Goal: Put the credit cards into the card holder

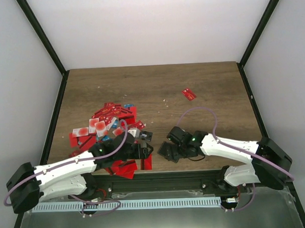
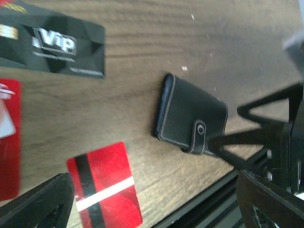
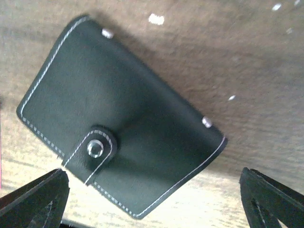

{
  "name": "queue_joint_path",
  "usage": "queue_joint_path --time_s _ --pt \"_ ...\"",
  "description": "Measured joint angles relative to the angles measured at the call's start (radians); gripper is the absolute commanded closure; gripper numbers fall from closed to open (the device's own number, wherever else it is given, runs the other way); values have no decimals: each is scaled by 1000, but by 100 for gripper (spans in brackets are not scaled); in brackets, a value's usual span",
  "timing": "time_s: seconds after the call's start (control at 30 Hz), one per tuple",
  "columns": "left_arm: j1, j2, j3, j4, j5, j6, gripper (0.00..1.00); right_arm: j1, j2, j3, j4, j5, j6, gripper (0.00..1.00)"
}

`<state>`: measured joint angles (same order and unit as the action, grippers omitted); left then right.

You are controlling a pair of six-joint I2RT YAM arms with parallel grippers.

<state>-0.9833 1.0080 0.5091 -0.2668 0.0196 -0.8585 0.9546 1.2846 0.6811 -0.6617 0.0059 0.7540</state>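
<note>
Card holder [image 3: 123,118] is lying closed, lower centre overhead; we are finding the right gripper [image 3: 152,206] spread wide above it. Left gripper [image 2: 152,204] is hovering released over the credit cards [image 1: 110,120].

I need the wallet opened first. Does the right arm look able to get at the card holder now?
Probably yes: the right claw hangs open just over the card holder, which lies shut on the table with nothing on top.
</note>
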Motion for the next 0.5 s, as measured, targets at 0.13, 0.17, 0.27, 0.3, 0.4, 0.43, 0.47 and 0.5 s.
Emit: queue_joint_path --time_s 0.13,0.17,0.27,0.3,0.4,0.43,0.47,0.5 --pt "-80 87 0 92 0 -44 14 -11 -16 0 24 80 17 0" --pt "-97 115 -1 123 3 -60 16 -18 -27 0 33 90 19 0" --pt "-136 190 -1 201 4 -96 24 -62 -61 -5 81 92 16 3" --pt "-150 219 -1 231 2 -112 29 -90 -72 -13 113 82 13 6" --pt "-172 289 -1 313 0 -159 36 -153 -87 -50 181 55 3 13" --pt "-176 310 -1 338 0 -168 38 -166 -87 -63 196 46 -2 15" --pt "-179 336 0 365 0 -181 40 -175 -87 -72 210 38 -4 16" --pt "-181 357 0 383 -2 -191 42 -181 -87 -85 226 26 -5 17"
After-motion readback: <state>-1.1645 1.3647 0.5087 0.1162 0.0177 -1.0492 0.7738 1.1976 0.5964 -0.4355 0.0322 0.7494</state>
